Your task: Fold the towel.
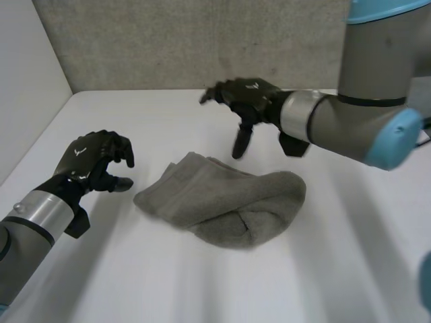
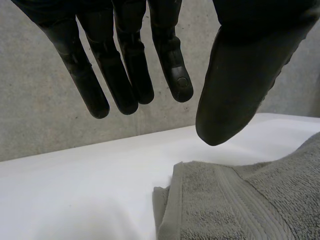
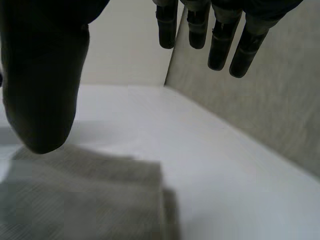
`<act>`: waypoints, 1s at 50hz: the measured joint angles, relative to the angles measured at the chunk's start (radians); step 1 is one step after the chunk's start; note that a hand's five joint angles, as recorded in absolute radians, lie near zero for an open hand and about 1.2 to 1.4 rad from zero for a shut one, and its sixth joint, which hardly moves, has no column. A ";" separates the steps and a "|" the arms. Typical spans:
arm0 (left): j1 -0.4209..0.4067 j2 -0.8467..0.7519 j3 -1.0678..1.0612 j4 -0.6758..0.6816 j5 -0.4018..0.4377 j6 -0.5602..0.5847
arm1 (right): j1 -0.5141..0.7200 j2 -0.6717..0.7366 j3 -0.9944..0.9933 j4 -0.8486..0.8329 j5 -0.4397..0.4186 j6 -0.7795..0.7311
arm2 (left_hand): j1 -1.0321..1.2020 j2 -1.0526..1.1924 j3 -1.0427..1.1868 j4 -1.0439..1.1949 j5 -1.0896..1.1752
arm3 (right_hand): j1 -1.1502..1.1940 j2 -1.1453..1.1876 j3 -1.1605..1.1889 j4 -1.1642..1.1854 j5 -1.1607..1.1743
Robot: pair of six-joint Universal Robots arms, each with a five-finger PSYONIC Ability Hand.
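1. Two hands, both empty. The left hand (image 1: 94, 160) hangs above the table beside the towel's near-left corner. In its own wrist view (image 2: 125, 75) the fingers are loose and nearly straight, the thumb stands well apart, and nothing is held.
2. Right hand (image 1: 246, 97): it hovers over the towel's far edge, clear of the cloth. The fingers point left, nearly level, and are spread, and the thumb (image 3: 45, 75) is wide of them. It grips nothing.
3. One grey terry towel (image 1: 229, 198): it lies rumpled and partly doubled over on the white table (image 1: 202, 296), between the two hands. It sits beyond the left hand's fingertips (image 2: 240, 205) and under the right hand's thumb (image 3: 80, 195).
4. Reason for placement, as a judgement: each hand looks poised over its own side of the cloth, spread ready to pinch. The fold proper is not yet made; the heap has uneven layers and a bulge at the end nearest the right arm.
5. Edges: a hemmed edge (image 2: 175, 210) faces the left hand and is exposed, which probably makes it the easiest place to grasp. The far edge below the right hand is layered, so a pinch there may catch more than one ply.
6. Open room: bare table lies on every side of the towel, with the most on the near side. The grey wall (image 1: 188, 40) stands behind the right hand and limits reach that way.
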 measured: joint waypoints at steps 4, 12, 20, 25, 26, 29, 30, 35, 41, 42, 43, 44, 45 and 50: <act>-0.002 -0.013 0.006 0.000 0.000 0.001 | -0.030 -0.136 0.257 -0.039 -0.006 -0.007 | 0.000 0.000 0.000 0.000 0.000 | 0.006 0.001 0.002 0.001 0.002; -0.002 -0.040 0.023 0.000 -0.001 0.001 | -0.074 -0.369 0.722 -0.188 -0.008 -0.039 | 0.000 0.000 0.000 0.000 0.000 | 0.043 0.034 0.036 0.029 0.035; -0.002 -0.057 0.030 0.000 -0.002 0.000 | -0.069 -0.469 1.131 -0.541 0.109 -0.094 | 0.000 0.000 0.000 0.000 0.000 | 0.199 0.209 0.207 0.201 0.217; -0.005 -0.058 0.028 0.000 -0.002 0.000 | -0.055 -0.462 1.255 -0.691 0.185 -0.101 | 0.000 0.000 0.000 0.000 0.000 | 0.324 0.318 0.321 0.314 0.327; -0.006 -0.058 0.027 0.000 -0.002 0.000 | -0.052 -0.460 1.272 -0.715 0.194 -0.101 | 0.000 0.000 0.000 0.000 0.000 | 0.346 0.343 0.345 0.338 0.351; -0.008 -0.058 0.026 -0.001 -0.002 0.000 | -0.046 -0.455 1.303 -0.769 0.206 -0.101 | 0.000 0.000 -0.001 0.000 0.000 | 0.396 0.394 0.400 0.391 0.402; -0.009 -0.058 0.025 -0.001 -0.002 0.000 | -0.045 -0.454 1.307 -0.778 0.207 -0.101 | 0.000 0.000 -0.001 0.000 0.000 | 0.401 0.397 0.404 0.396 0.407; -0.012 -0.058 0.023 0.000 -0.002 0.001 | -0.037 -0.439 1.319 -0.825 0.210 -0.101 | 0.000 0.000 -0.001 0.000 0.000 | 0.445 0.445 0.451 0.444 0.453; -0.020 -0.058 0.020 0.000 -0.002 0.002 | -0.010 -0.404 1.305 -0.862 0.211 -0.100 | 0.000 0.000 -0.001 0.000 0.000 | 0.460 0.460 0.470 0.464 0.471; -0.021 -0.058 0.020 0.000 -0.002 0.002 | -0.007 -0.401 1.304 -0.865 0.211 -0.100 | 0.000 0.000 -0.001 0.000 0.000 | 0.460 0.460 0.470 0.465 0.471; -0.021 -0.058 0.020 0.000 -0.002 0.002 | 0.000 -0.393 1.300 -0.873 0.211 -0.100 | 0.000 0.000 -0.001 0.000 0.000 | 0.461 0.461 0.471 0.466 0.473; -0.022 -0.059 0.019 0.000 -0.002 0.002 | 0.004 -0.390 1.299 -0.875 0.211 -0.100 | 0.000 0.000 -0.001 0.000 0.000 | 0.462 0.462 0.472 0.467 0.474; -0.022 -0.058 0.019 0.000 -0.002 0.002 | 0.013 -0.380 1.294 -0.883 0.213 -0.100 | 0.000 0.000 -0.001 0.000 0.000 | 0.465 0.464 0.475 0.469 0.476; -0.022 -0.058 0.016 0.000 -0.002 0.002 | 0.047 -0.335 1.276 -0.906 0.223 -0.102 | 0.000 0.000 -0.001 0.000 0.000 | 0.471 0.464 0.481 0.476 0.482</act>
